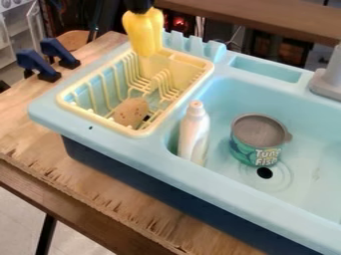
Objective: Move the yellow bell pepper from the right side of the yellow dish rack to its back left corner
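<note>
We find the gripper [138,8] clenched on a yellow two-lobed toy [142,32], prob. held at top so it hangs upright over the dish rack's [126,129] rear end. Brown oval item [131,111] lies inside, kept in by rack walls. In sink [233,185]: bottle [193,134] upright nr. side wall, can [255,140] by drain [265,173].
</note>
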`<state>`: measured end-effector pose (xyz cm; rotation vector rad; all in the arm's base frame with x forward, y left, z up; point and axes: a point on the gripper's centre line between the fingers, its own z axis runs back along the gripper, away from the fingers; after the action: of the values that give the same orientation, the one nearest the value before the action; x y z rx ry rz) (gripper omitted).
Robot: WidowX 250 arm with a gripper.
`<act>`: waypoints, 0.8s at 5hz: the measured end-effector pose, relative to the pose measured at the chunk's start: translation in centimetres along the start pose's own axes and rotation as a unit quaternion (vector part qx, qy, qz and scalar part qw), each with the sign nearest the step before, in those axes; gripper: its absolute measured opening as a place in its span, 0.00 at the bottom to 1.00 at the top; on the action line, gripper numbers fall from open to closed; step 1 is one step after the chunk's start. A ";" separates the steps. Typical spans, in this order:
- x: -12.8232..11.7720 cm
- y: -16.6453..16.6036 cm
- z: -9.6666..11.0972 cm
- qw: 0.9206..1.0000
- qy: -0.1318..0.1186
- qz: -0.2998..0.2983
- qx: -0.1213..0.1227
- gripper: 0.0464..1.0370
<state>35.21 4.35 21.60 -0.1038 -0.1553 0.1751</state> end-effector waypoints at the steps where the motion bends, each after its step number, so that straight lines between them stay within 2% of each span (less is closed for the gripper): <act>1: 0.8 1.1 -1.9 0.999 0.031 0.023 0.009 0.08; 2: 0.8 1.3 -3.1 0.998 0.049 0.037 0.014 0.08; 4: 0.7 0.6 -3.9 0.998 0.051 0.024 0.021 0.10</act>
<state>36.40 4.69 17.76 -0.0744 -0.0470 0.2209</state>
